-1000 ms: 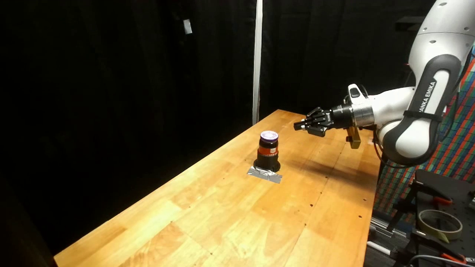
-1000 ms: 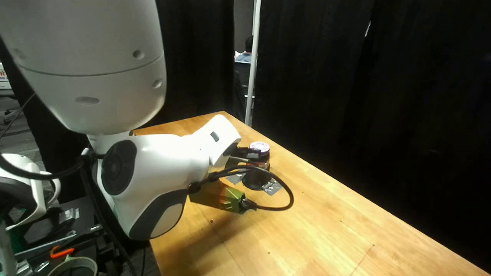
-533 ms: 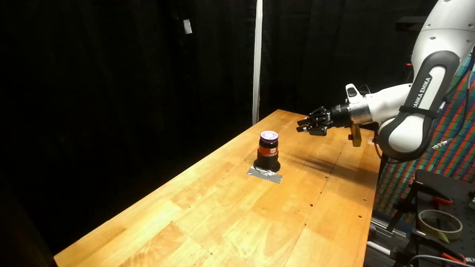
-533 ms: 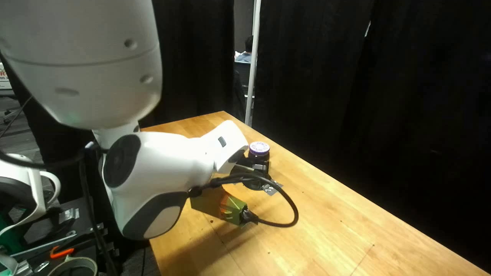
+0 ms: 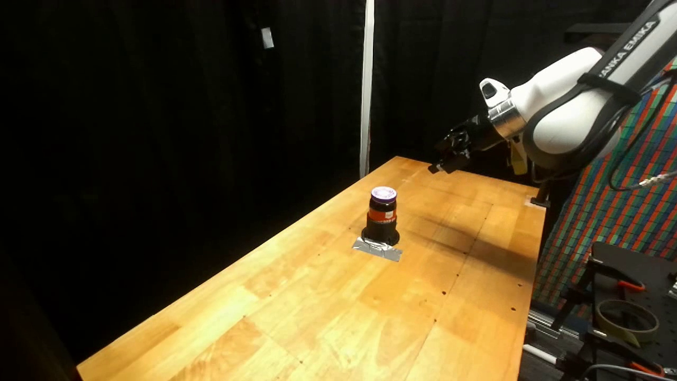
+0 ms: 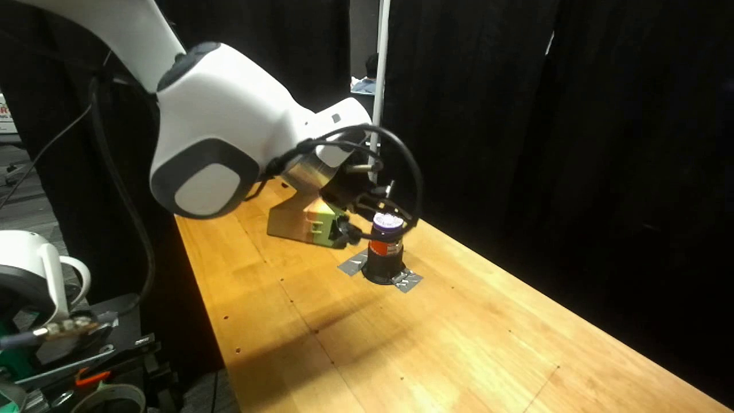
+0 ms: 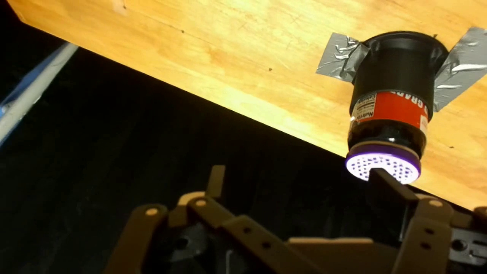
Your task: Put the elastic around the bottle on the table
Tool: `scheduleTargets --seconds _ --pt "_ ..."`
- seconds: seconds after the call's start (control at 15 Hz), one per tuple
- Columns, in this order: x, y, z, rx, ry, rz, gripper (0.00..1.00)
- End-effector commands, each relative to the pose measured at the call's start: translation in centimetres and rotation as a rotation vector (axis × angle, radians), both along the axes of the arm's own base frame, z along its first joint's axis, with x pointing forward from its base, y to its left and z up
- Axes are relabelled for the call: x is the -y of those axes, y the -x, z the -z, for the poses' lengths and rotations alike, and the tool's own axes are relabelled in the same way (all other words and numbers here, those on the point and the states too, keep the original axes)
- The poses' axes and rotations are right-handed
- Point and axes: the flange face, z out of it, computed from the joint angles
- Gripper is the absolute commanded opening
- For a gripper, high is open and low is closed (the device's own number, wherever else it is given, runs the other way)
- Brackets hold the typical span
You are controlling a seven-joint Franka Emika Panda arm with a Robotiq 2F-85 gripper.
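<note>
Upright on the wooden table, the dark bottle sits in a black base; its label is orange-red and its lid purple and white. My gripper is open in the wrist view, with nothing visible between its fingers. One finger overlaps the bottle's lid in that view. In an exterior view the gripper is higher than the bottle and apart from it, tilted downward. A thin tan line circles the bottle just under the lid; I cannot tell whether it is the elastic, which shows nowhere else.
Silver tape fixes the black base to the table. A cable loop hangs from the wrist beside a greenish camera mount. Black curtains stand behind the table's far edge. A tape roll lies on a dark side stand.
My gripper has opened. The arm has risen and the wrist now tilts down towards the table. The bottle and its base have stayed where they were.
</note>
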Motion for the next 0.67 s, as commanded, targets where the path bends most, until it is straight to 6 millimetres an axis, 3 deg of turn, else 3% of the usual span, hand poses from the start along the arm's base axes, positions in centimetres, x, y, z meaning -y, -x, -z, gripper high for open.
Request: scheduleTargets --seconds 0.0,0.07,0.4,0.6 --pt "0.1 3.5 -5.2 -0.022 0.036 0.036 1.0" --pt "0.3 4.4 -6.2 -0.031 0.04 0.041 1.0" --pt "1.2 7.5 -6.4 -0.062 0.098 0.093 1.0" --pt "1.0 6.8 -5.7 -0.082 0.068 0.1 1.0"
